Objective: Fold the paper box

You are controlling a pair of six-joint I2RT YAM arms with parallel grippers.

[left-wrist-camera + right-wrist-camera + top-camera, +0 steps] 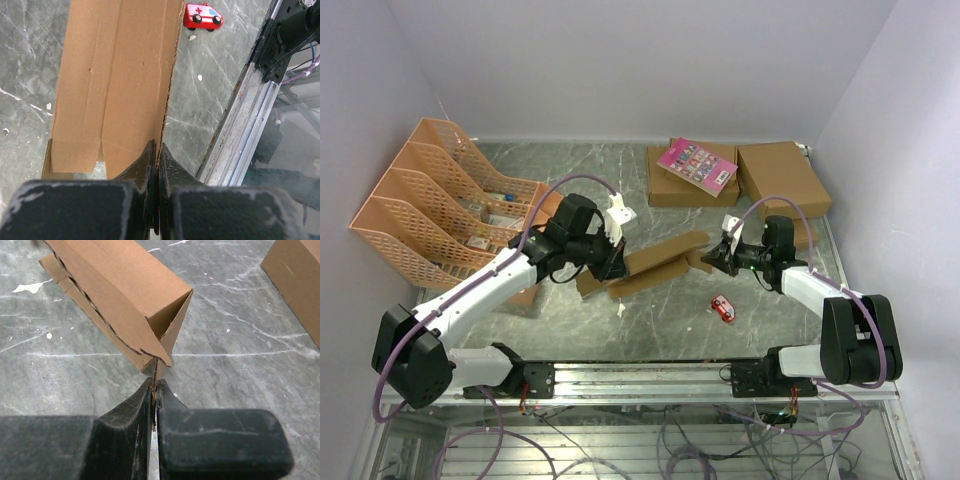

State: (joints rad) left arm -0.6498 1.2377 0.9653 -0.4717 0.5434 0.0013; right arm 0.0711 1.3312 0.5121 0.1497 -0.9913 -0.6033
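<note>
Left gripper [156, 167] and right gripper [154, 390] each pinch one end of the half-folded paper box [655, 265]. Next, probably: close its walls.

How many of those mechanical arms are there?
2. The left arm, near left, has the left gripper shut on one end of the paper box; the right arm, near right, has the right gripper on the other end. None looks hidden.

box [115, 75]: far end cut off in left wrist view
trays [420, 215]: contents too small to tell
booklet [697, 165]: print unreadable
</note>
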